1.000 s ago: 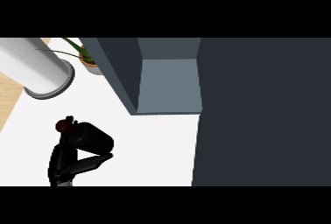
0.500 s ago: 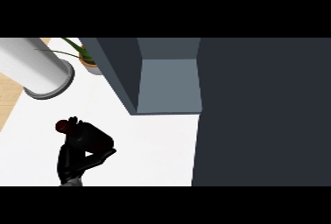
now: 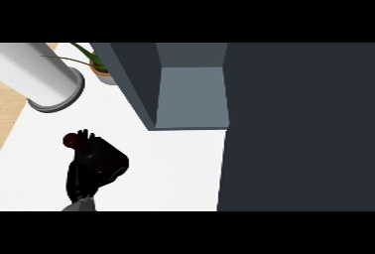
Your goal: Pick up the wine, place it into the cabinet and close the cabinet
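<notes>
The wine [image 3: 72, 140] shows as a black bottle with a dark red round top just above and to the far-left side of the one hand [image 3: 95, 166] in view. That hand comes up from the lower edge on a grey forearm, at the left part of the view. Which of the robot's two hands it is cannot be told from the picture, since only one shows. Its black fingers [image 3: 84, 135] are curled close round the bottle, so the hand is narrow and holds the wine; most of the bottle is in view. Hand and bottle are over the white counter [image 3: 176, 168].

Up and to the right of the hand stands the cabinet [image 3: 192, 96], its opening facing the view, with a grey-blue inner floor and dark walls. Nothing can be seen inside it. The wine is well apart from that opening, below and to the left of it. To the right of the hand, a broad dark panel [image 3: 300, 129] fills the whole right side of the view; it looks like the cabinet's door or side, though which cannot be told.

Up and to the left of the hand lies a large white cylinder [image 3: 44, 79] with a grey rim. Further up, between it and the cabinet, a small potted plant [image 3: 99, 67] stands.
</notes>
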You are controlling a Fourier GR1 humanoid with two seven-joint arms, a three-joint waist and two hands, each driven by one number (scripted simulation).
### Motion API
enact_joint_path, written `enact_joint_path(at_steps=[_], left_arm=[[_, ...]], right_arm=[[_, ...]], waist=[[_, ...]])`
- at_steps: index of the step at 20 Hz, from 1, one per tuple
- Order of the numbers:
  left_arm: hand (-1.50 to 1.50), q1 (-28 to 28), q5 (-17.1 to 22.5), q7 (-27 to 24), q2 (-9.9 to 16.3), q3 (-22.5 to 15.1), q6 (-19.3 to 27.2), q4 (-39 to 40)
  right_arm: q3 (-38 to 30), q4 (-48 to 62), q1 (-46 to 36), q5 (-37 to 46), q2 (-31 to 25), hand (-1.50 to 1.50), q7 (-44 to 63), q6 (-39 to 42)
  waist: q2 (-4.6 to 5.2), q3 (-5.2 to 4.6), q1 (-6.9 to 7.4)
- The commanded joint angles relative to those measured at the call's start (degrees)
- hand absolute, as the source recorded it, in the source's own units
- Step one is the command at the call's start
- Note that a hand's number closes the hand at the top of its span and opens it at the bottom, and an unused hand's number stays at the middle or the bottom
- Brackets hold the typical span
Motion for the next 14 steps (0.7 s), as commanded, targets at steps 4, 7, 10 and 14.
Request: enact_joint_path(at_steps=[4, 7, 10, 14], left_arm=[[-1.5, -1.27, 0.6, -4.95, -0.82, -2.54, 1.18, 3.79], [1.5, -4.11, 1.76, -6.56, -0.83, -2.92, -0.59, 7.71], [1.5, -3.05, 0.25, -5.42, 0.53, -3.78, 1.62, 4.46], [1.5, -5.47, -0.8, -5.83, -0.81, -4.59, 6.92, 3.65]], right_arm=[[-3.82, -13.36, 3.71, -7.49, -1.4, -1.5, 5.08, 0.65], [-1.97, -12.19, 0.52, -5.23, -0.72, -1.5, 6.92, 0.07], [-0.75, -15.59, 4.59, -5.58, -1.06, -1.5, 6.2, 0.59], [-0.5, -13.59, 3.16, -4.32, -0.51, -1.5, 5.42, 0.51]], waist=[[0.06, 0.03, 0.07], [0.13, -0.03, 0.13], [-0.14, 0.05, -0.09], [-0.08, 0.05, 0.15]])
